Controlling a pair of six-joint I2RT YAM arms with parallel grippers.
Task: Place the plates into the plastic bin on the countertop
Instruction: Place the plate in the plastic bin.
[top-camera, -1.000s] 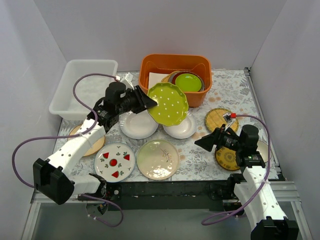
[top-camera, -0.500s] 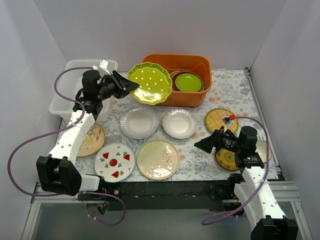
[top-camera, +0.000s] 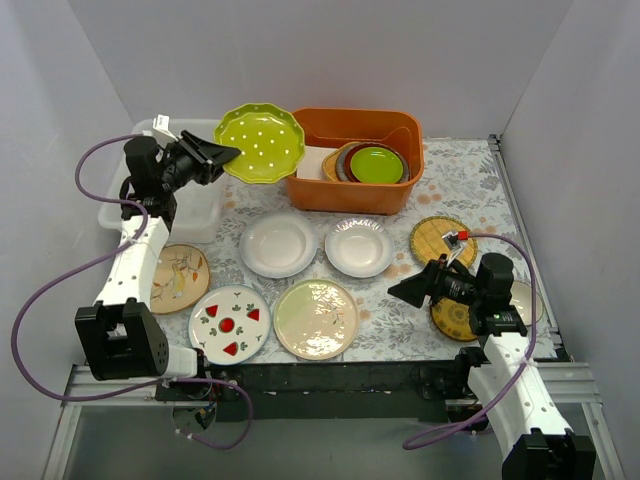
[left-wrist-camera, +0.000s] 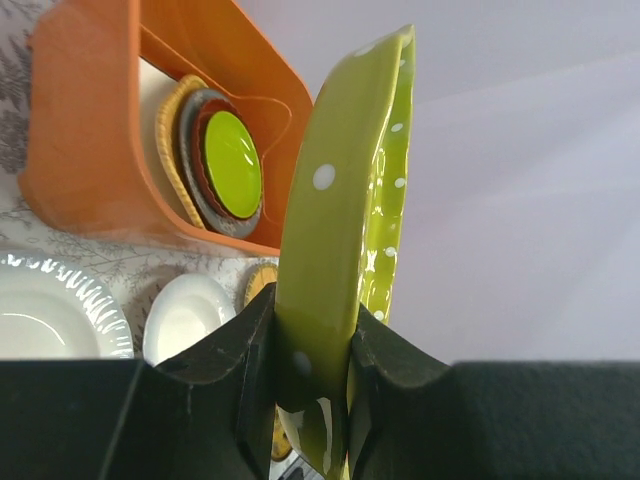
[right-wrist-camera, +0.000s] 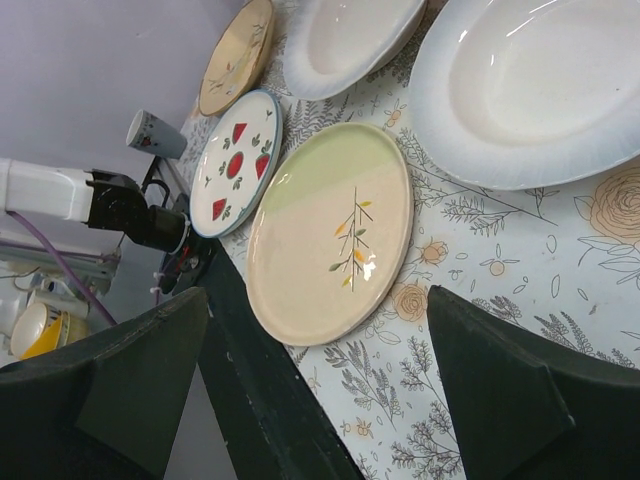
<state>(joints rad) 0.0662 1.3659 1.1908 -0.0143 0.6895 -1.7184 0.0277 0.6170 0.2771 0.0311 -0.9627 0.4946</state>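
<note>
Arms: two. Tools: two.

Plates in the air: one. Green dotted plate (top-camera: 260, 143), pinched at its rim by the left tool (top-camera: 225, 155), jaws drawn narrow on the edge. Extends to the right of that tool, tilted with its face towards the top camera. Hangs over the gap between the far right corner of the plastic bin (top-camera: 133, 170) and the left end of the orange tub (top-camera: 352, 192). Edge-on between the jaws in the left wrist view.

Plates flat on the table (top-camera: 455, 185): seven counted.
- Peach plate (top-camera: 178, 276), one, near left, beside the left arm.
- Red-fruit plate (top-camera: 229, 323), one, near edge.
- Cream plate (top-camera: 316, 318), one, just right of the red-fruit plate.
- White plates, two: larger (top-camera: 278, 244) and smaller (top-camera: 358, 247), side by side in the middle.
- Yellow woven plate (top-camera: 436, 238), one, right side.
- Dark brown-gold plate (top-camera: 452, 318), one, partly under the right arm.
- Pale rim behind the right wrist: too hidden to tell.

Bins: one, white translucent, far left of the table, below the left arm.

Orange tub: one, far centre, holding a stack topped by a lime-green plate (top-camera: 376, 164).

Right tool (top-camera: 402, 291): jaws spread wide, nothing between them; low over the table, with the cream plate to its left and the dark brown-gold plate just to its right.
</note>
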